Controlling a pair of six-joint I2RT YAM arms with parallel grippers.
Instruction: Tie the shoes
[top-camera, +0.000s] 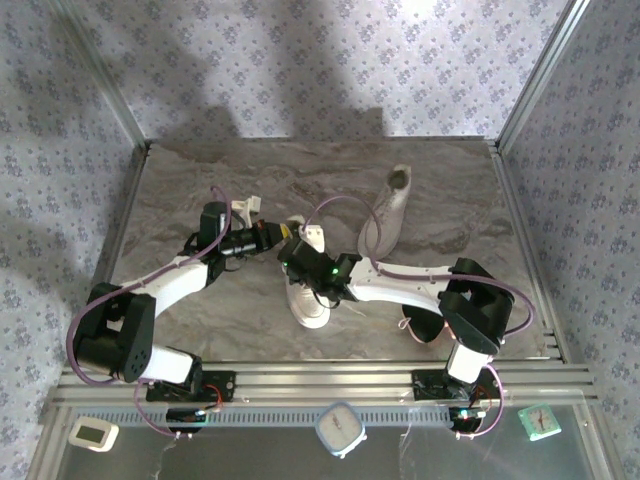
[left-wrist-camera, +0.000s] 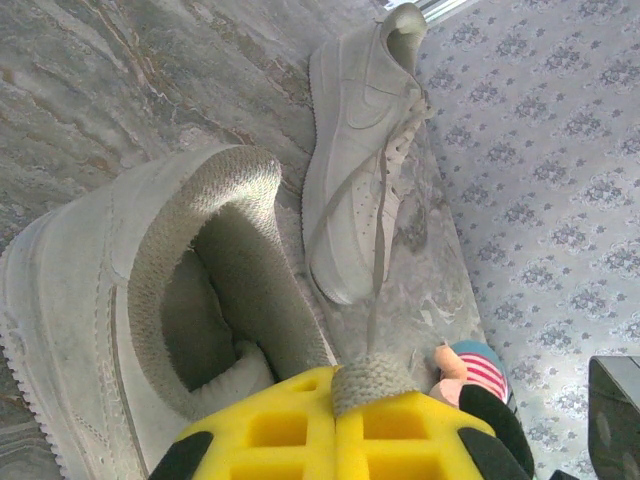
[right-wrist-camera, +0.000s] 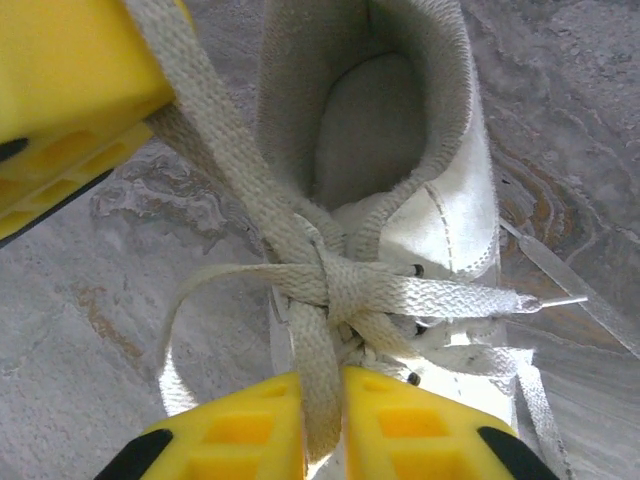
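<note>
Found near sneaker (top-camera: 306, 300) at bench (top-camera: 200, 190) centre, beneath both wrists; far sneaker (top-camera: 388, 212) set apart behind it to the right. Noted laces (right-wrist-camera: 325, 280) knotted over the near sneaker's tongue. Noted left gripper (left-wrist-camera: 335, 405) jaws pinched shut on one strand, right gripper (right-wrist-camera: 320, 415) jaws closing on slack lace at the knot, only the left gripper's strand drawn straight. Spotted striped plush toy (left-wrist-camera: 478, 368) near far sneaker's toe.
</note>
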